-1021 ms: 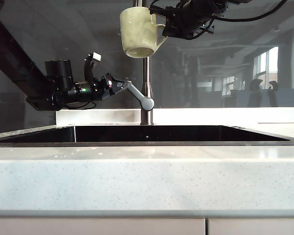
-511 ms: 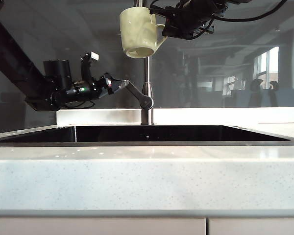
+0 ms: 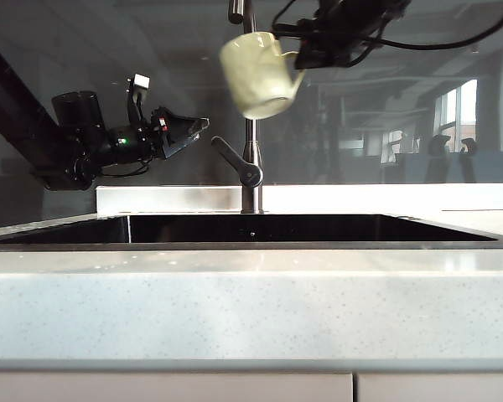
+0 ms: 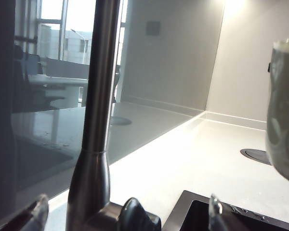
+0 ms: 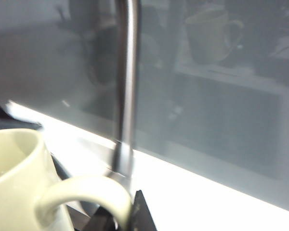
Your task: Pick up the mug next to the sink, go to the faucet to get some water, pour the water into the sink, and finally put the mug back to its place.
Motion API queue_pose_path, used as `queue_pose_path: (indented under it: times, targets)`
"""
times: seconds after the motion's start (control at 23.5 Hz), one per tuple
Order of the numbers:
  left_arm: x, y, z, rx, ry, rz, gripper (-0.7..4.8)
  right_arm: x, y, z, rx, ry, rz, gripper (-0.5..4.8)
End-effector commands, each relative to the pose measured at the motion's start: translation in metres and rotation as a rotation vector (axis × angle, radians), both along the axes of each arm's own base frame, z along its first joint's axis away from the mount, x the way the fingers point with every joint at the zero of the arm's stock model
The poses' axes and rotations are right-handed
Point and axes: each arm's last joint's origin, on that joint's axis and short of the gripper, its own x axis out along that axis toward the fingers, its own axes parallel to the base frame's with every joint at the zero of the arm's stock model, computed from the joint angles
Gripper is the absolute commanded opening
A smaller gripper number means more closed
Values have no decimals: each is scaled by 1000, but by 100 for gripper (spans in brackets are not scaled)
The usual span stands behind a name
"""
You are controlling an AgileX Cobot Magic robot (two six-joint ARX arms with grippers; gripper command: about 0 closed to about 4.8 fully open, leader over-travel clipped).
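Note:
The cream mug [image 3: 260,74] hangs tilted high over the sink [image 3: 251,228], just in front of the faucet [image 3: 250,159] pipe. My right gripper [image 3: 306,52] comes in from the upper right and is shut on the mug's loop handle [image 5: 86,192]; one dark finger [image 5: 140,214] shows against it. My left gripper [image 3: 198,126] is open, up and left of the faucet's slanted lever [image 3: 233,159] and apart from it. In the left wrist view its fingertips [image 4: 36,211] stand either side of the pipe [image 4: 96,96] and lever knob [image 4: 135,216]. No water is in view.
Pale speckled stone counter [image 3: 251,310] runs along the sink's front. A dark glass backsplash [image 3: 402,100] stands behind the faucet. A round fitting [image 4: 256,155] sits in the counter beside the sink.
The left gripper has drawn back up and to the left, off the faucet lever. The right gripper has tipped the mug over and shifted it slightly right and down.

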Motion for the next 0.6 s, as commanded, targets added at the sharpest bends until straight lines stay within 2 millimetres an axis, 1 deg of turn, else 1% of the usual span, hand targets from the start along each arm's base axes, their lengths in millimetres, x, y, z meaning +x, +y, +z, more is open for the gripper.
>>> queue_pose_path:
  times: [0.04, 0.17, 0.21, 0.38, 0.51, 0.6]
  targets:
    - [-1, 0, 6, -6, -21, 3, 426, -13, -13, 31, -94, -114, -19, -5]
    - [-1, 0, 7, -9, -21, 7, 426, -22, -20, 41, -240, -145, -116, -5]
    - [-1, 0, 7, -9, -21, 7, 426, -25, -22, 45, -330, -168, -143, -5]
    - [-1, 0, 6, -9, -21, 7, 426, -32, -24, 53, -533, -231, -182, -5]
    - [-1, 0, 7, -9, -21, 7, 426, -36, -18, 55, -759, -265, -233, -5]
    - [-1, 0, 6, -8, -21, 6, 426, -37, -14, 55, -866, -275, -244, -5]
